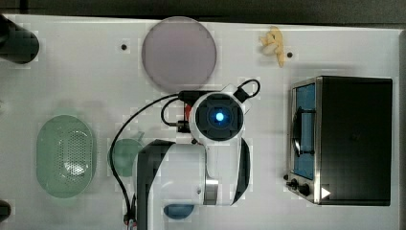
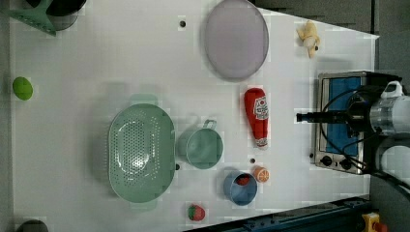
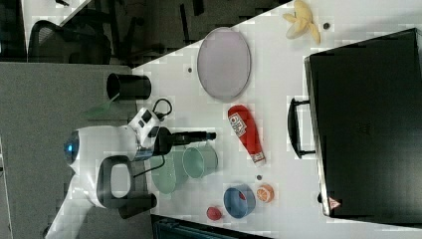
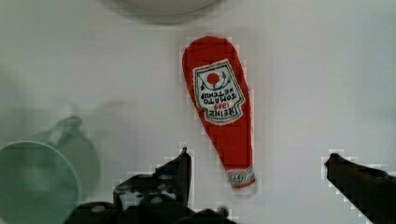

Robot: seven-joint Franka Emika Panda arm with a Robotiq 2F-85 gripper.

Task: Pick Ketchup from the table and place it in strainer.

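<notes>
The Ketchup [image 4: 222,107] is a soft red bottle with a white label, lying flat on the white table; it also appears in the left view [image 2: 256,117] and the right view [image 3: 246,133]. My gripper [image 4: 261,172] is open and hangs above the bottle's capped end, which lies between the two dark fingers [image 4: 182,165] with nothing gripped. In the left view the gripper [image 2: 302,117] sits off the table surface, to the right of the bottle. The strainer [image 2: 116,145], a pale green oval perforated basket, stands apart from the bottle [image 1: 43,153], with the green cup between them.
A green cup [image 2: 204,147] stands between strainer and bottle. A lilac plate [image 2: 236,38] lies beyond the bottle's wide end. A blue bowl [image 2: 240,187], orange slice [image 2: 261,174] and red berry [image 2: 196,212] sit by one table edge. A toaster oven [image 2: 343,121] stands under the arm's side.
</notes>
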